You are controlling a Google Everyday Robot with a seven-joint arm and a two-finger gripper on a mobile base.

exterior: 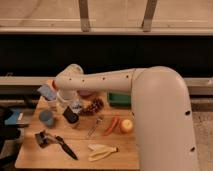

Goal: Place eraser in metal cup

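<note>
My gripper (pixel 74 106) hangs at the end of the big white arm, low over the left-middle of the wooden table (pixel 120 155). Right below it sits a small dark object (pixel 70 116). It looks like the metal cup seen into its dark inside, but I cannot tell it from the black eraser. I cannot make out a separate eraser; it may be hidden by the gripper.
A blue cup (pixel 46 117) stands left of the gripper and a white cup (pixel 52 104) behind that. A long black-handled tool (pixel 59 144) lies at the front left. A pine cone (pixel 94 106), carrot (pixel 112 126), orange fruit (pixel 127 125), banana (pixel 101 151) and green box (pixel 119 98) lie to the right.
</note>
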